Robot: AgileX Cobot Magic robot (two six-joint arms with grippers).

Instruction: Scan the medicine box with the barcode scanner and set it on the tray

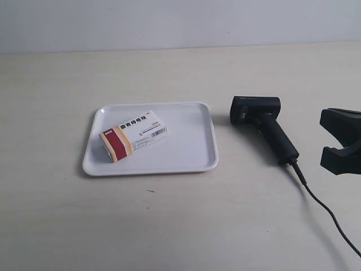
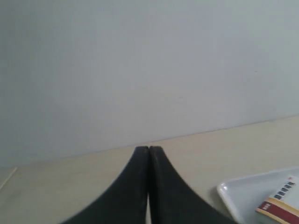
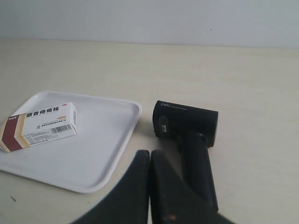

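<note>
The medicine box (image 1: 134, 135) lies flat in the left half of the white tray (image 1: 192, 147), red band toward the left. The black barcode scanner (image 1: 262, 121) lies on the table right of the tray, handle pointing to the front right. My right gripper (image 3: 150, 152) is shut and empty, hovering to the right of the scanner (image 3: 187, 123), with the box (image 3: 39, 125) farther off. My left gripper (image 2: 149, 148) is shut and empty, away from the tray's corner (image 2: 243, 196) and the box (image 2: 280, 207).
The scanner's black cable (image 1: 321, 206) runs over the table to the front right corner. A black two-lobed part of the arm at the exterior view's right (image 1: 341, 124) hangs beside the scanner handle. A pale wall stands behind the table.
</note>
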